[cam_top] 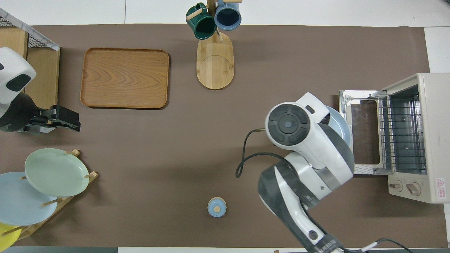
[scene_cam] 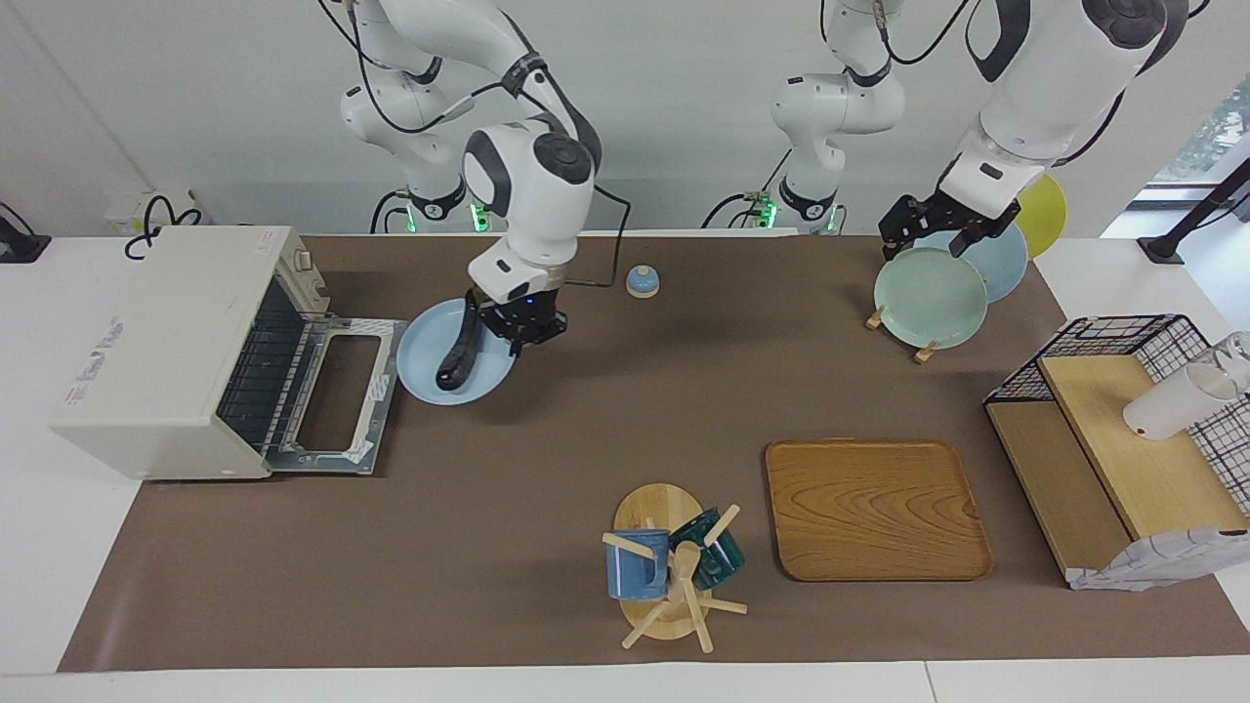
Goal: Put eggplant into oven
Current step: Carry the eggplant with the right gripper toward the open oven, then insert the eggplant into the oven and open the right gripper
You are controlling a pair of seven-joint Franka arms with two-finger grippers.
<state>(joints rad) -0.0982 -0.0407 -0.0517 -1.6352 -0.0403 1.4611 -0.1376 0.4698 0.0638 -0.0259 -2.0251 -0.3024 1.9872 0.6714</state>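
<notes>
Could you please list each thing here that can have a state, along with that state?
oven: door open, rack bare
eggplant: lying on the plate
plate: held up by the right gripper, beside the oven door
left gripper: open, waiting over the plate rack
tray: empty

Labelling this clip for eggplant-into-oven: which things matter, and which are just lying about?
Job: eggplant on the blue plate, right gripper shut on the plate's rim, open oven.

Lying about: wooden tray, mug tree, plate rack, wire basket, small knob, waiting left gripper.
</notes>
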